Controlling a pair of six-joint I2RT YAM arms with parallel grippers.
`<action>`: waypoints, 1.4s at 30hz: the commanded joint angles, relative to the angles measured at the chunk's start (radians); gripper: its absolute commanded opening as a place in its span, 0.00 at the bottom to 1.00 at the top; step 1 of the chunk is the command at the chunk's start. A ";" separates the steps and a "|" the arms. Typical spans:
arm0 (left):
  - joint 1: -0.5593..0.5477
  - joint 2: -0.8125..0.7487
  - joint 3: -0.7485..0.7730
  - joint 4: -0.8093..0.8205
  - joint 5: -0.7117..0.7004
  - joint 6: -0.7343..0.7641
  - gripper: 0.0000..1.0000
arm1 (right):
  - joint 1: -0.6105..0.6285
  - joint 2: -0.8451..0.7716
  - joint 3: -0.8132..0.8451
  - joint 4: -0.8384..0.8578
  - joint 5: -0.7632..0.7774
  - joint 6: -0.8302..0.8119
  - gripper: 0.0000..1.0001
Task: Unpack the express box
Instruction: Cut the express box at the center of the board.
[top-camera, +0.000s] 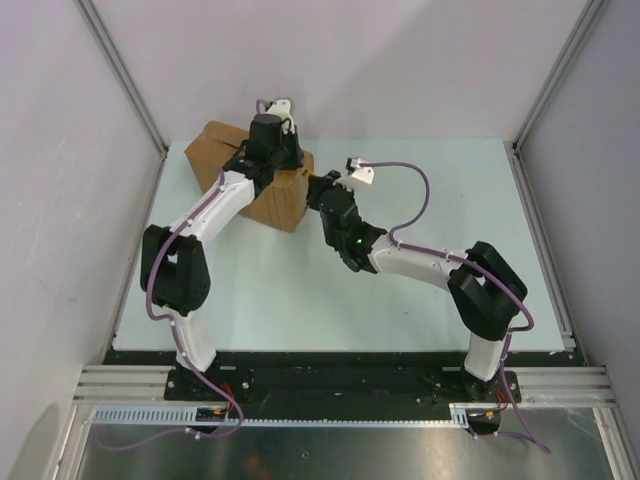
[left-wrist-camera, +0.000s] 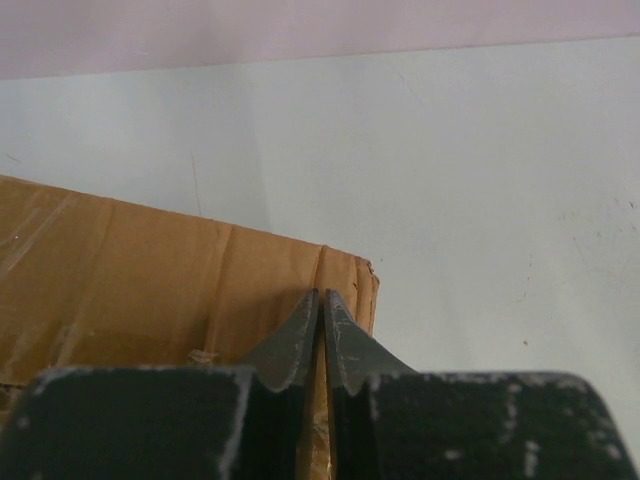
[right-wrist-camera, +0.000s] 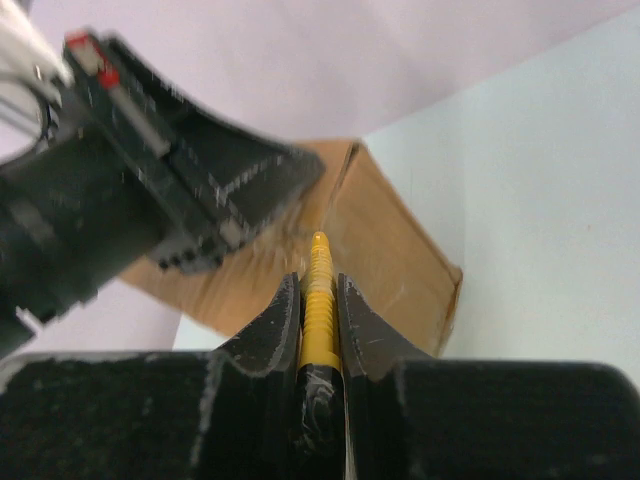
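Two hands work on one box (top-camera: 285, 205), which sits at the far left corner of the surface (top-camera: 400, 290), turned a little askew to the edges. No flap stands up in any view, so I judge the box is yet to be cut open and nothing has come out of it.

The left hand (left-wrist-camera: 322, 298) reaches over the box from the near left side and is poised at the top, close to one upper corner. Its fingers are pressed together with nothing between them. Whether the tips actually bear on the cardboard cannot be told from its own camera. A closed hand placed there most likely serves as a weight, pinning the box so that it does not slide toward the far edge when it is pushed.

The right hand (right-wrist-camera: 320, 282) comes at the box from the right. It is clamped tight on a yellow knife (right-wrist-camera: 319, 255), gripped across the ribbed body so that the front end juts past the fingertips and points at the box's upper edge. Held in line with the fingers like this, the knife goes wherever the arm pushes. The tip is blurred, so I cannot tell whether a blade is out or whether it touches the box.

One risk is that the left hand stands just up and left of the knife's line, so a forward stroke has little room.
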 joint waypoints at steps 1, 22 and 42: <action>0.013 0.070 -0.067 -0.167 -0.095 -0.016 0.09 | 0.067 0.015 0.005 -0.101 -0.058 0.004 0.00; 0.013 0.018 -0.104 -0.166 -0.016 0.009 0.09 | -0.023 -0.103 0.005 0.000 0.024 -0.092 0.00; 0.011 0.015 -0.101 -0.166 -0.014 0.006 0.09 | -0.038 0.026 0.103 0.011 -0.008 -0.052 0.00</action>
